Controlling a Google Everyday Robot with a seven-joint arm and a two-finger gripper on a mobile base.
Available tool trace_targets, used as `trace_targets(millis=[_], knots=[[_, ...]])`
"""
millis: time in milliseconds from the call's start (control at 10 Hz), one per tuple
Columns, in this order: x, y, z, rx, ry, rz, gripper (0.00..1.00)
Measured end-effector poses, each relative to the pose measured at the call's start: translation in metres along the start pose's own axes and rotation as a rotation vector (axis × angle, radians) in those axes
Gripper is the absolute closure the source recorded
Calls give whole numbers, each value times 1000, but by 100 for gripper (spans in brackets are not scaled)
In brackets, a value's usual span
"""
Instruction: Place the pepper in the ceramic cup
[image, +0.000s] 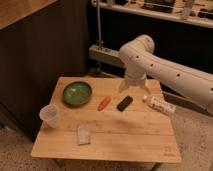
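Pepper (103, 103) lies on the table (125, 135) between green bowl (77, 93) and black block (124, 103), apart from the ceramic cup (50, 115). My gripper (132, 87) hangs, it seems, behind the block; it is open.

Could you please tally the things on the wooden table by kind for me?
Dishes: 2, green bowl and cup
Pepper: 1
Black block: 1
White tube: 1
Pale packet: 1
Total: 6 on the table
The gripper hangs over the far side, behind the block.
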Motion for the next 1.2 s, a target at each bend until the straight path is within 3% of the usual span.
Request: trace_targets(millis=[300, 600, 1000, 1200], knots=[[2, 1, -2, -18, 9, 1, 20], [19, -20, 6, -25, 14, -18, 20], [24, -27, 9, -38, 24, -23, 20], [26, -27, 6, -10, 19, -21, 20]])
